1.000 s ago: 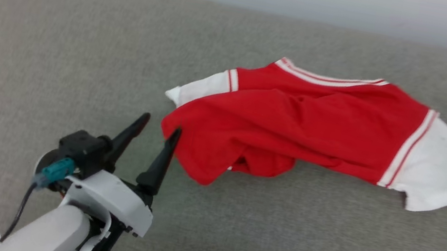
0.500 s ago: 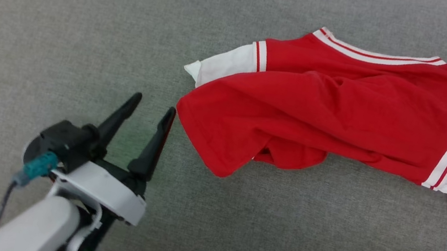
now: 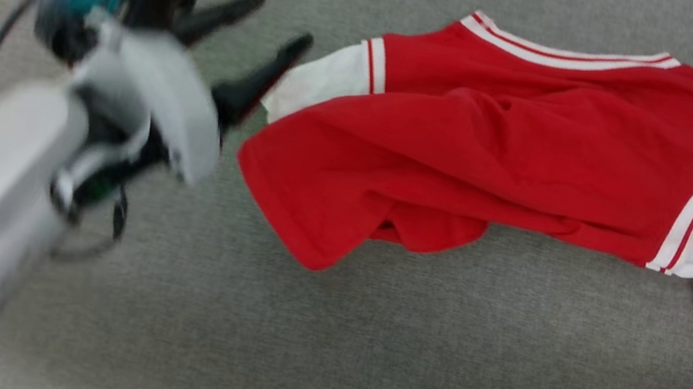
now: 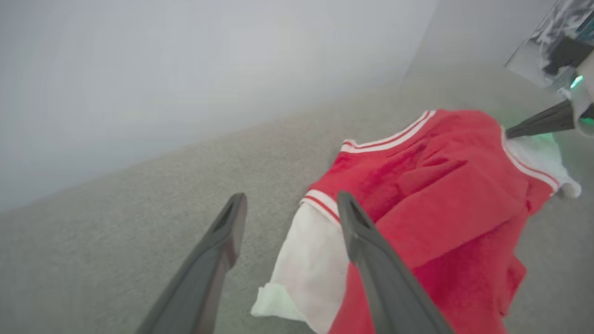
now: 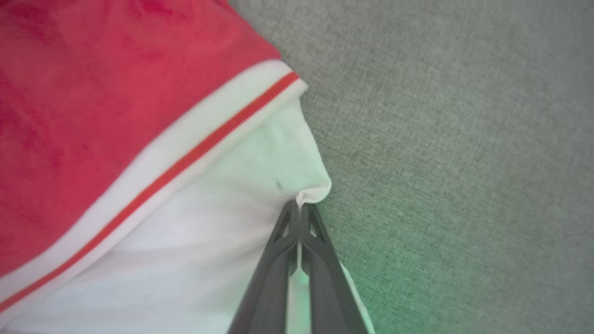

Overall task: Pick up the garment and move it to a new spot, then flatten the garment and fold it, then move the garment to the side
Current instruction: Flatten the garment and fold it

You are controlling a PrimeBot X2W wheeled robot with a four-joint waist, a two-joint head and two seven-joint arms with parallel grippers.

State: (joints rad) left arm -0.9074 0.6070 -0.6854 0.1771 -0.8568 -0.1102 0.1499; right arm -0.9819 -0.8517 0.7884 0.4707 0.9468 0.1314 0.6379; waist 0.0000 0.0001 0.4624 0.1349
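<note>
Grey surface, garment rumpled, L gripper apart nr sleeve, R wrist cam: R gripper clamps far sleeve

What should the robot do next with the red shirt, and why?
Probably slide the open left pincer onto the near white sleeve and close. The right pincer is shut on the edge of the other sleeve, while the left one grips nothing. With one corner held, the shirt would likely lift lopsided.
</note>
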